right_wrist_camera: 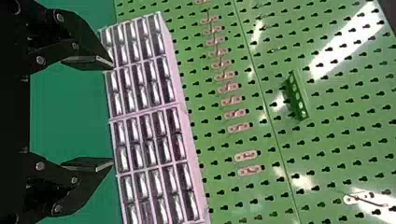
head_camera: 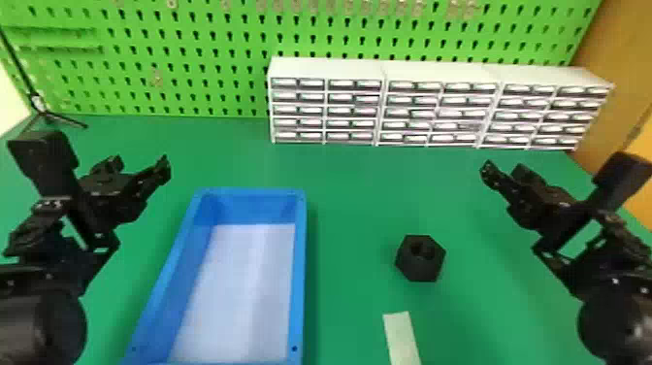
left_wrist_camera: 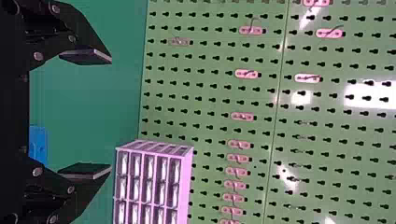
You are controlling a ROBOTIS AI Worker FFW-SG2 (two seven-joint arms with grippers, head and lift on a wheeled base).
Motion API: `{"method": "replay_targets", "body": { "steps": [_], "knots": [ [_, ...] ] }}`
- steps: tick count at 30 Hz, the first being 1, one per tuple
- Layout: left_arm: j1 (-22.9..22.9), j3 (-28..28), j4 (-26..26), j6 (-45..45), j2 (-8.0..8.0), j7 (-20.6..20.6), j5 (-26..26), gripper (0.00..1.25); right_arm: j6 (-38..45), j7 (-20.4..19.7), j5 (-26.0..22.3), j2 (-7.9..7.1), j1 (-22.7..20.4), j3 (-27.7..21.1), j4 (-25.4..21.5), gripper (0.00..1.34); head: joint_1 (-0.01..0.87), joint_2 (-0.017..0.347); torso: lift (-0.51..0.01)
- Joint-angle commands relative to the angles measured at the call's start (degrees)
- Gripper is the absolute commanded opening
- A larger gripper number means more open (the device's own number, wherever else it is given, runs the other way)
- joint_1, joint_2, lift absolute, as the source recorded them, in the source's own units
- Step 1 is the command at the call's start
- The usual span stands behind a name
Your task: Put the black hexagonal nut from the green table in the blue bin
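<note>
Pick pending: black hexagonal nut (head_camera: 418,268) is sitting on tabletop (head_camera: 354,204), right of blue bin (head_camera: 299,272). Left hand (left_wrist_camera: 111,115) and right hand (right_wrist_camera: 112,113) are hovering empty, spread apart. Next: probably lowering right over nut.

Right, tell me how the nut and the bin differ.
The nut is black all over, while the bin has blue walls and a pale floor. The nut is a six-sided block with a round hole, whereas the bin is a long, open-topped rectangle. The nut is also much smaller than the bin. Both rest on the green table, the nut to the right of the bin.
</note>
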State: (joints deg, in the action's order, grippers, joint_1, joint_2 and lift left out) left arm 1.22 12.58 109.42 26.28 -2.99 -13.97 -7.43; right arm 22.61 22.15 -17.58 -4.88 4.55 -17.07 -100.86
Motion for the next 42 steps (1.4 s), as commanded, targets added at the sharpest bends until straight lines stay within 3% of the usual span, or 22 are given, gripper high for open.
{"method": "replay_targets", "body": {
  "steps": [1,9,24,30,35,42],
  "knots": [
    [-0.07,0.25,0.0,0.0,0.0,0.0,-0.13,0.82,5.16,0.0,1.94,0.31,-0.07,-0.6,-3.03,0.81,0.692,0.008,-0.097],
    [-0.25,0.6,0.09,0.0,0.0,0.0,-0.22,0.82,18.08,-0.44,3.61,-0.48,-0.77,-0.6,-9.09,0.81,0.692,0.008,-0.097],
    [-0.51,1.39,0.09,0.0,0.0,-0.35,-0.48,0.82,40.58,-1.23,8.27,-0.57,-2.09,-0.86,-21.57,0.82,0.692,0.008,-0.097],
    [-0.6,1.75,0.09,0.0,0.0,-0.53,-0.66,0.82,46.56,-1.23,9.67,-0.57,-2.27,-0.6,-24.3,0.81,0.692,0.008,-0.097],
    [-0.6,1.83,0.09,0.0,0.0,-0.71,-0.66,0.82,53.41,-1.23,13.89,-0.57,-1.74,1.16,-27.64,0.82,0.692,0.008,-0.097],
    [-0.69,1.92,0.09,0.0,-0.09,-0.79,-0.66,0.82,59.57,-1.23,14.86,-0.92,-0.95,2.48,-28.6,0.81,0.692,0.008,-0.097]
  ]
}}
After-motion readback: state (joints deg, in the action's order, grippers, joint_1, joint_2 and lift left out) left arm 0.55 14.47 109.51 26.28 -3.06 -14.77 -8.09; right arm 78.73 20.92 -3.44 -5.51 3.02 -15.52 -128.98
